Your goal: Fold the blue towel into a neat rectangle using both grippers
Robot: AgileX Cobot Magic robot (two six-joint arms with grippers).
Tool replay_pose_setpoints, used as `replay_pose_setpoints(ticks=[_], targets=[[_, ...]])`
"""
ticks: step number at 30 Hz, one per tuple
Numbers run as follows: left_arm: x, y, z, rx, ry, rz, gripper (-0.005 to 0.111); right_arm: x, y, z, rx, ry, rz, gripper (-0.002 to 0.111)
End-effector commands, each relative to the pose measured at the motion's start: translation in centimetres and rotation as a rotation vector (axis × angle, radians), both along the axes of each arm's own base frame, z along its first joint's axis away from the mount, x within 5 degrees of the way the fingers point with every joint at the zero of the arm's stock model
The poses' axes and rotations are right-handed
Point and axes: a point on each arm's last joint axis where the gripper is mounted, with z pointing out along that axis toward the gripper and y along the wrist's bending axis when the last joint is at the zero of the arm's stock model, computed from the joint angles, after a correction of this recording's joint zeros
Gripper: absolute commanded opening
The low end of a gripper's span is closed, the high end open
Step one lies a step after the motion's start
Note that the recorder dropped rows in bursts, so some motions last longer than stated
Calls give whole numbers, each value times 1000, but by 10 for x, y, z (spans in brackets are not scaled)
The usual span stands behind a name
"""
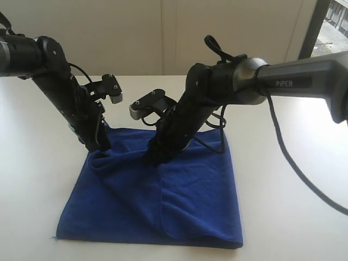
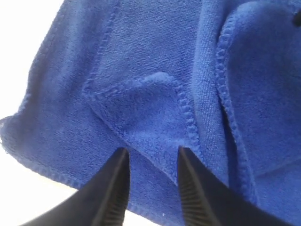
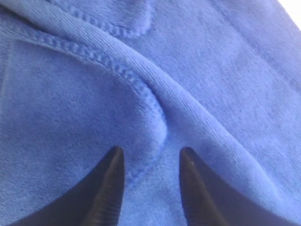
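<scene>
The blue towel lies on the white table, partly folded, with a doubled layer on the right and a creased fold down its middle. My left gripper is down at the towel's far left corner. In the left wrist view its jaws stand open, just above a small folded-over corner flap and the towel. My right gripper hovers near the towel's far middle. In the right wrist view it is open over a stitched hem of the towel, with nothing pinched between the fingers.
The white table surrounds the towel on all sides. A loose black cable hangs from the right arm's grey PiPER link across the table's right side. A wall and a window frame stand behind.
</scene>
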Motion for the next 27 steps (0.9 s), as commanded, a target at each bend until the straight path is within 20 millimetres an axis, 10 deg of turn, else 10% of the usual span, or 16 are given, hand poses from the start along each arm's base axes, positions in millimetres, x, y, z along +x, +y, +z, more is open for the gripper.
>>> replay_pose_setpoints(ticks=[1, 14, 27], targets=[[-7, -1, 2, 3, 61, -25, 40, 1, 2, -2, 31, -5, 15, 38], [-7, -2, 18, -28, 5, -21, 40, 5, 3, -30, 15, 30, -2, 37], [-7, -2, -9, -10, 36, -82, 41, 4, 4, -30, 26, 39, -8, 30]])
